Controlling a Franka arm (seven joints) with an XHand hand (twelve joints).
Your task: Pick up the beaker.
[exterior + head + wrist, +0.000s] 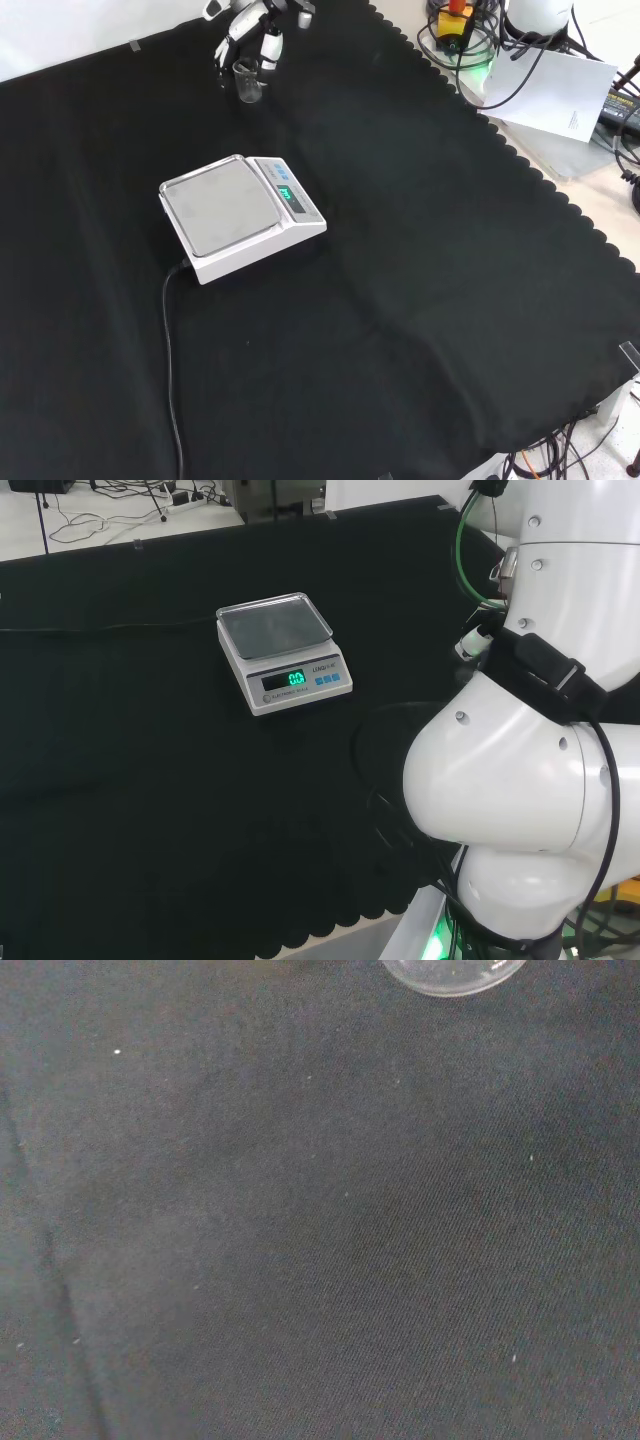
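- In the front view the hand [245, 25] comes in at the top edge, left of centre, with its black and white fingers [270, 48] pointing down at the black cloth [420, 300].
- A small clear beaker [248, 82] stands upright on the cloth right under those fingers. Fingers hang on either side of its rim, one at its left, one at its upper right.
- Whether any finger touches the glass I cannot tell, and I cannot tell whether the hand is closed round the beaker or merely spread over it.
- Below the hand and the beaker in this view, well apart from both, sits a white scale [240, 217] with a steel pan and a lit green display. Its dark cable [170, 350] runs from its left side down toward the bottom edge.
- The head view gives the same scale [284, 652] at centre left on the cloth [150, 780], with the arm's white links [530, 780] at the right.
- In the wrist view a curved piece of clear glass, likely the beaker's base [452, 974], shows at the frame's edge against the cloth [320, 1240], close to the camera.
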